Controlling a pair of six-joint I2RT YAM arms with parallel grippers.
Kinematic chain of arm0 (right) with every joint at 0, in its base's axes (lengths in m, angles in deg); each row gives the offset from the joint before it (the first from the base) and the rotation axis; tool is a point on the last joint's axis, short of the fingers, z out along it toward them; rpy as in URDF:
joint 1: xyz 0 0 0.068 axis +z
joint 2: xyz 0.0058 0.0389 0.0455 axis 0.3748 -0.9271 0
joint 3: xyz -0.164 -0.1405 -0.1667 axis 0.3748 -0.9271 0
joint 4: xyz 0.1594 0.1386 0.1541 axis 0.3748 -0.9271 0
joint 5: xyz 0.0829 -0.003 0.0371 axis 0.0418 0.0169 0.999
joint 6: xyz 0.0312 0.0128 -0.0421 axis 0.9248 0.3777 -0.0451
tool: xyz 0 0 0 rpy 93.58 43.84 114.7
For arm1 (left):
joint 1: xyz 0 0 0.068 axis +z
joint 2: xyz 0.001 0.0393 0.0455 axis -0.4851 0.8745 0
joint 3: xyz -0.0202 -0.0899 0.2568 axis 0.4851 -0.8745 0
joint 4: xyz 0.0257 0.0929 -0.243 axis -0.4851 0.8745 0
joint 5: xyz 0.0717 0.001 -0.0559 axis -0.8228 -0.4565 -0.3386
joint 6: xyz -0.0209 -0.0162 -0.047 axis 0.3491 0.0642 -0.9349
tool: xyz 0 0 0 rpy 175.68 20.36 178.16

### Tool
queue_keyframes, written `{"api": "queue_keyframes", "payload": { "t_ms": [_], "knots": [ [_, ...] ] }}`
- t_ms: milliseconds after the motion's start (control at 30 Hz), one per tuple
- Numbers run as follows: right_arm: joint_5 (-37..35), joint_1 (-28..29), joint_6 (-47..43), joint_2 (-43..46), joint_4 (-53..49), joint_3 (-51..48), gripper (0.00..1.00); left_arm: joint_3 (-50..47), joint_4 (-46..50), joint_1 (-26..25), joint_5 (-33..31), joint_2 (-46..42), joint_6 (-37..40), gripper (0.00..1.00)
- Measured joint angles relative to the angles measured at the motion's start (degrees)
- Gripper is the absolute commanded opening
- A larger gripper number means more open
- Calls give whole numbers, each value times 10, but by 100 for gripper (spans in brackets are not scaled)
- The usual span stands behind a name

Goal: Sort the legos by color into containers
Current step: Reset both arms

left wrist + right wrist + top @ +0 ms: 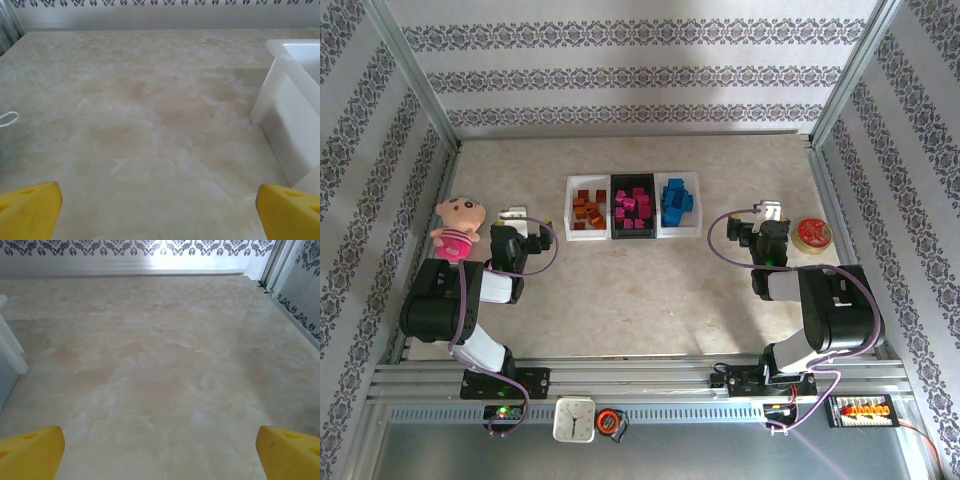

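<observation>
Top external view:
- Three joined trays stand in a row at mid-surface, toward the far side.
- The left white tray (569, 212) holds the orange-brown legos (587, 208).
- The black tray (633, 176) in the middle holds the magenta-pink legos (633, 207).
- The right white tray (699, 207) holds the blue legos (677, 200).
- Every brick I can see lies inside a tray, one colour to each.
- The marbled beige surface (640, 300) is walled on three sides by patterned panels.

Left arm:
- The left jaws sit low, just left of the orange-brown tray and apart from it.
- A pink plush doll (455, 228) sits just beside the arm on its outer side.
- In the left wrist view the yellow fingertips (30, 210) stand at the two lower corners. They are spread wide, with bare surface between them and nothing gripped.
- The white tray's wall (285, 125) rises at the right edge of that view.

Right arm:
- The right jaws sit to the right of the blue tray, well apart from it.
- A round red tin (812, 233) lies just beside the arm on its outer side.
- In the right wrist view the yellow fingertips (30, 452) are likewise spread wide and hold nothing.
- A corner of a white tray (10, 365) shows at the left edge of that view.

Near rail:
- A small white clock (574, 420) and a tape measure (610, 421) sit between the arm bases.
</observation>
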Motion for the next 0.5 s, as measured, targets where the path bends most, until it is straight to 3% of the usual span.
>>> {"api": "queue_keyframes", "payload": {
  "t_ms": [500],
  "knots": [
    [0, 0, 0, 0, 0, 0, 98, 0, 0, 0, 2, 0, 0, 100]
  ]
}}
